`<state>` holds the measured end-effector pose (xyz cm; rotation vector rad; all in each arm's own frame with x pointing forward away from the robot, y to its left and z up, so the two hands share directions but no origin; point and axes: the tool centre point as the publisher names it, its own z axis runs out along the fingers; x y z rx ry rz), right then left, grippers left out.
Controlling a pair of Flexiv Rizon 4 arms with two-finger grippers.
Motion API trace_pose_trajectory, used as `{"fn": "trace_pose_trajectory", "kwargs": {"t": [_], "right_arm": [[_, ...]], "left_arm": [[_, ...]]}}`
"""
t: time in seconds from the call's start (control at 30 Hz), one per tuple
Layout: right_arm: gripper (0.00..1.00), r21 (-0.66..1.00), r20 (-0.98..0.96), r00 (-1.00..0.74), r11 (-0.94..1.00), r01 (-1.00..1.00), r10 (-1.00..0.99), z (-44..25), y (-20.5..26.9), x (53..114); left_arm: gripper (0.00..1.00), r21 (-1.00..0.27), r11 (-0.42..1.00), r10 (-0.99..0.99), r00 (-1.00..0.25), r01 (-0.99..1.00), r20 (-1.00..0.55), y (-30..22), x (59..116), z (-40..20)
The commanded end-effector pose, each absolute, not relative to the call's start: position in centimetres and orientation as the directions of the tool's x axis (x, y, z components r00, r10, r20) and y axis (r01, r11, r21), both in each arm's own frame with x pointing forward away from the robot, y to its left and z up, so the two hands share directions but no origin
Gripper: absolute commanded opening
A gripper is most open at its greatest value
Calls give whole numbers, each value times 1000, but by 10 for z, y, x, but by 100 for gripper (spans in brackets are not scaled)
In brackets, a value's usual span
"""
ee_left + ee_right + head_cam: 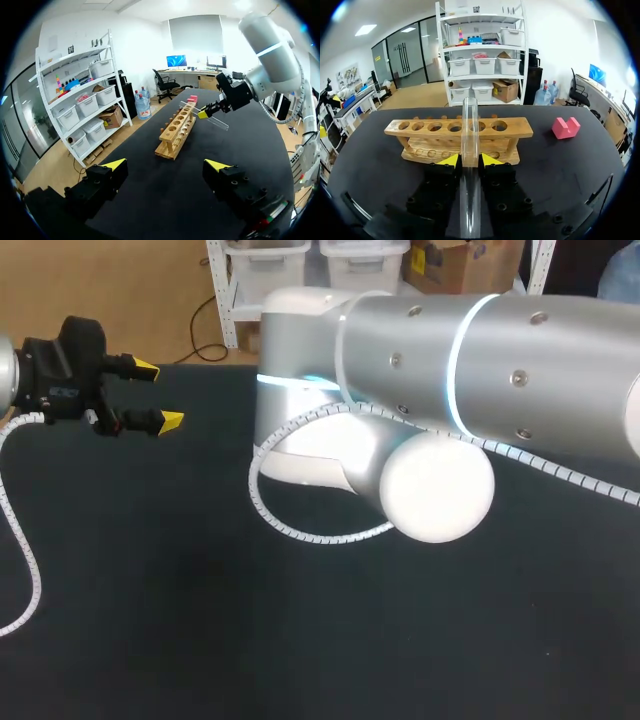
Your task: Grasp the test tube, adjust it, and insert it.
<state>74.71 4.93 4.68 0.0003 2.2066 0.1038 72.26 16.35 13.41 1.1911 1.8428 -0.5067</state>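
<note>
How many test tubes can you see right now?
1. The test tube is clamped between the fingers of the right gripper, with the wooden rack ahead of it. The rack's visible holes are empty, though the tube hides one stretch of it.

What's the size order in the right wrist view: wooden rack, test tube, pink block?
1. wooden rack, widest spread.
2. test tube, nearly as long, but it is held in the jaws right at the camera, which inflates it.
3. pink block, clearly smallest.
</note>
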Motion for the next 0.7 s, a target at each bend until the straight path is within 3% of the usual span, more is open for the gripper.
{"fn": "trace_pose_trajectory", "kwargs": {"t": [0.03,0.7], "right_arm": [[0,72,-787,-616,996,-45,29,48,49,753],[0,61,-728,-685,995,-82,-12,42,49,755]], "left_arm": [[100,115,463,525,-167,879,-834,164,722,132],[100,115,463,525,-167,879,-834,164,722,132]]}}
